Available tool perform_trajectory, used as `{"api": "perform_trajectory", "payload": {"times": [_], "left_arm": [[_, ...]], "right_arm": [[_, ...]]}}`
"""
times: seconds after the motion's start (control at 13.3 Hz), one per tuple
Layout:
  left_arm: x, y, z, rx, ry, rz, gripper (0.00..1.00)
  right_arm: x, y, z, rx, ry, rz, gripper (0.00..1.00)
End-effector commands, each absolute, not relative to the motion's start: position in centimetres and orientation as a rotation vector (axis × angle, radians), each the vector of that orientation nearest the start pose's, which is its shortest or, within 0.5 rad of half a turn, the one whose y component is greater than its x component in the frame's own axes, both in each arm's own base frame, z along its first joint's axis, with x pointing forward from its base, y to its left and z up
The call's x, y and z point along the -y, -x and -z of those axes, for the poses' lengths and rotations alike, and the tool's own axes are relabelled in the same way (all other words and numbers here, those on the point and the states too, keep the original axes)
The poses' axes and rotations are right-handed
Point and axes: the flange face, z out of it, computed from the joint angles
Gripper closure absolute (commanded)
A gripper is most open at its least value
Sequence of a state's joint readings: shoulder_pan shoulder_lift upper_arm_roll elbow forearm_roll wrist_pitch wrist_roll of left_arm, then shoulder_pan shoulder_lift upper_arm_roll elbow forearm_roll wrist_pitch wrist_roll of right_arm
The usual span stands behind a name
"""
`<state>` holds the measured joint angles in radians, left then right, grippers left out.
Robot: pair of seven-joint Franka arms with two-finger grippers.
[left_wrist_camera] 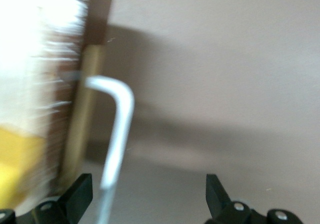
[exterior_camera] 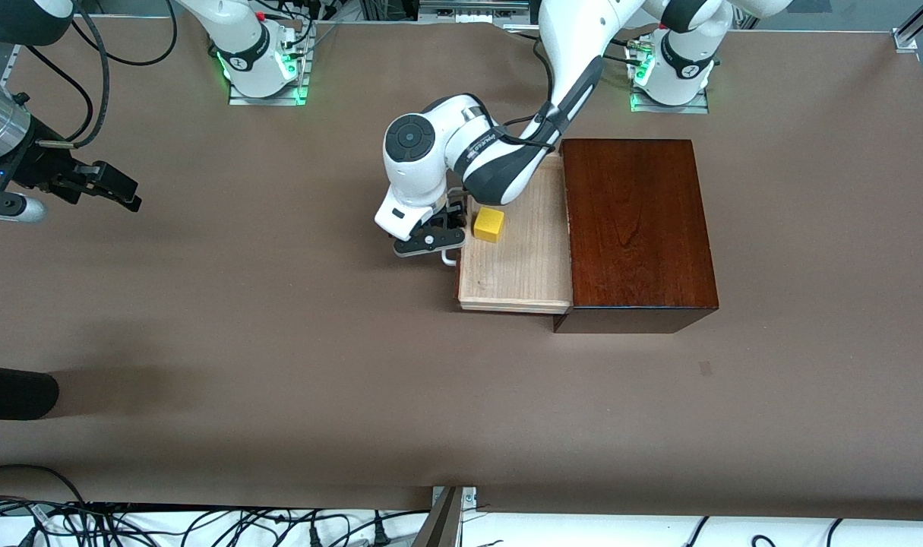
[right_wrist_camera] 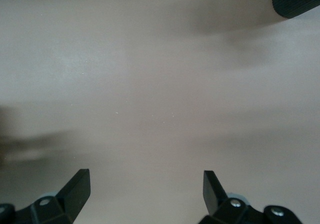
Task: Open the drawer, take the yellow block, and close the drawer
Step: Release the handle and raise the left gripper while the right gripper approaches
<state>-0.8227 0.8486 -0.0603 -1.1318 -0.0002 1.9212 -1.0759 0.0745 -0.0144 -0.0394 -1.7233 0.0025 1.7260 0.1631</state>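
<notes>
Left end effector (exterior_camera: 431,238) sits low at the front of the pulled-out drawer (exterior_camera: 514,266), its 2 fingers spread wide and clamping nothing. From the left wrist view the white loop handle (left_wrist_camera: 116,134) stands between the 2 dark fingertips (left_wrist_camera: 79,194), close to one of them, though I cannot tell whether it touches. The drawer's pale wood tray is slid well out of the glossy dark box (exterior_camera: 636,228) toward the right arm's end of the worktop, and the yellow block (exterior_camera: 488,225) lies in the tray, close to the drawer's front and just beside the left end effector, in full view beside the white forearm that reaches across from the left arm's base. It shows too as a yellow patch at the edge of the left wrist view (left_wrist_camera: 15,169). Right end effector (exterior_camera: 108,186) hangs over bare worktop at the right arm's end, well apart from the drawer, fingers (right_wrist_camera: 77,191) spread wide and empty; that arm waits. Brown matte covering (exterior_camera: 279,342) spreads over the whole worktop, with the 2 arm bases bolted along one edge, green lights glowing at each. A dark rounded object (exterior_camera: 13,391) pokes in over the covering near the right arm's end and throws a soft shadow. Loose black cables (exterior_camera: 203,524) trail along the white strip at the edge nearest the front camera.
</notes>
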Motion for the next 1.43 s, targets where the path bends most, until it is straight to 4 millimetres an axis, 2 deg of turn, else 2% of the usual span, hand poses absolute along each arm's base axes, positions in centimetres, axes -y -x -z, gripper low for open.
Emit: {"api": "perform_trajectory", "payload": {"times": [0.0,0.15,0.3,0.45,0.6,0.67,0.75,0.97,1.12,1.35], "left_arm": [[55.9,-49.8,-31.7,0.312,3.051,-0.206,0.0],[55.4,-49.6,-33.0,0.315,3.035,-0.233,0.0],[54.5,-49.5,-34.8,0.324,3.012,-0.274,0.0],[54.2,-49.1,-37.6,0.327,3.02,-0.273,0.0],[53.8,-49.0,-39.5,0.333,3.035,-0.273,0.0],[52.8,-49.5,-40.8,0.345,3.033,-0.283,0.0],[51.8,-49.8,-42.7,0.368,3.047,-0.314,0.0],[46.1,-52.3,-49.0,0.496,3.075,-0.313,0.0],[41.6,-54.0,-52.1,0.562,3.07,-0.312,0.0],[35.1,-54.9,-55.7,0.406,3.107,-0.322,0.0]], "right_arm": [[-2.3,-56.2,-57.8,-0.191,3.13,0.018,0.0],[-2.5,-56.2,-57.8,-0.186,3.129,0.018,0.0],[-3.6,-56.1,-57.8,-0.158,3.13,0.018,0.0],[-5.6,-56.0,-57.9,-0.118,3.127,0.021,0.0],[-7.3,-55.7,-58.1,-0.072,3.126,0.026,0.0],[-8.5,-55.5,-58.1,-0.041,3.125,0.025,0.0],[-10.6,-55.2,-58.0,0.008,3.122,0.023,0.0],[-16.6,-54.2,-57.6,0.16,3.103,0.021,0.0],[-19.1,-53.6,-56.9,0.228,3.1,0.001,0.0],[-22.7,-52.9,-56.0,0.327,3.092,-0.005,0.0]]}}
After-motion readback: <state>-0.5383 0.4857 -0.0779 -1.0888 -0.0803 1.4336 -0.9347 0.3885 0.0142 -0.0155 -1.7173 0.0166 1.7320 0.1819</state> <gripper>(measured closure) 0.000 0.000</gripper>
